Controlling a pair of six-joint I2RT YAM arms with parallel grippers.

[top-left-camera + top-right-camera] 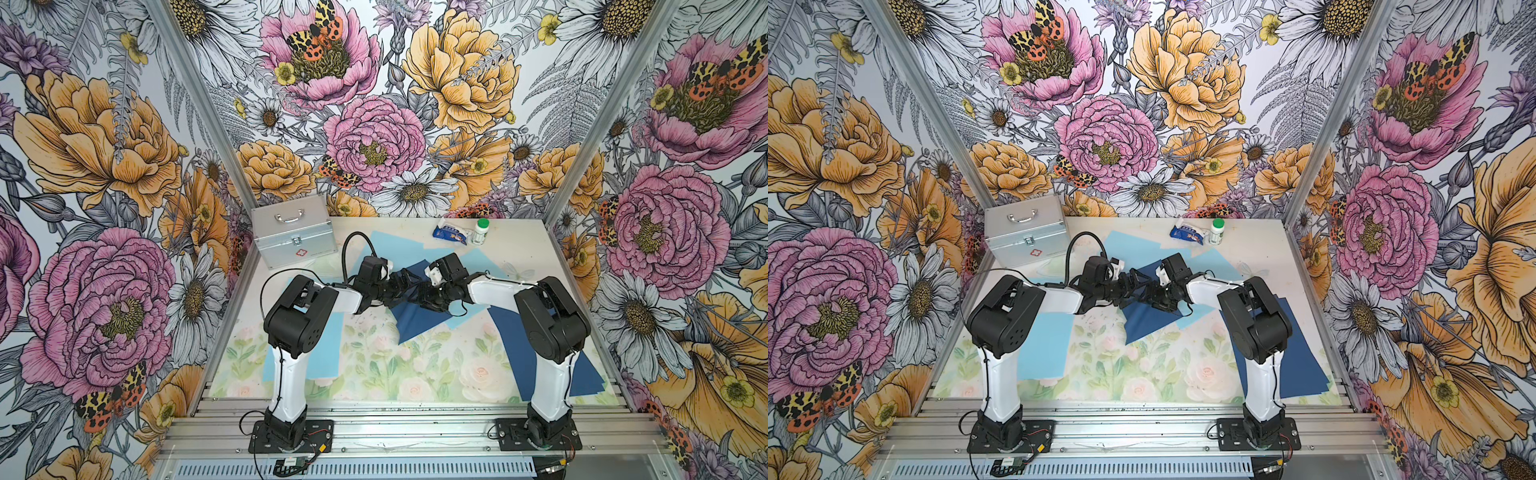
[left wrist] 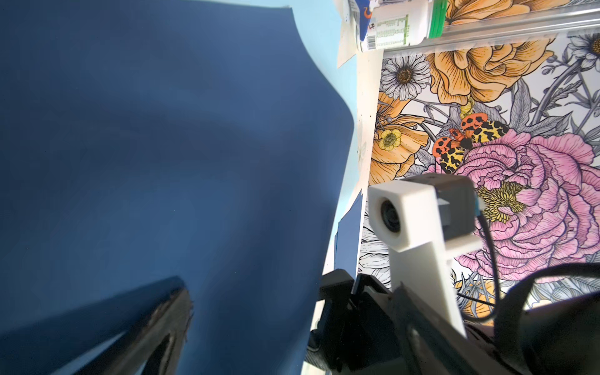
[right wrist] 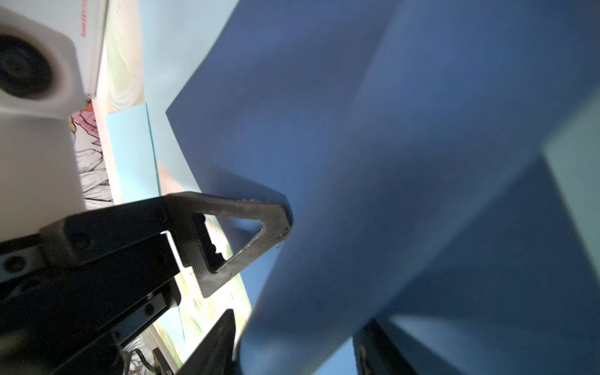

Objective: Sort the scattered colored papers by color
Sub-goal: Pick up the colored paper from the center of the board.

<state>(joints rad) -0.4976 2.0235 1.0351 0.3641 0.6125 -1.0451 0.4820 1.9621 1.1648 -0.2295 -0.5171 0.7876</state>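
In both top views my two grippers meet over a dark navy paper at mid-table. The left gripper is open, and one of its fingers touches that sheet's raised edge. The right gripper has its jaws apart around a bulging fold of the navy paper, not pinched flat. Light sky blue papers lie at the back, on the left front and on the right. More navy papers lie under the right arm.
A silver case stands at the back left. A blue-and-white packet and a white bottle with a green cap sit at the back right. Floral walls close three sides, and a metal rail runs along the front.
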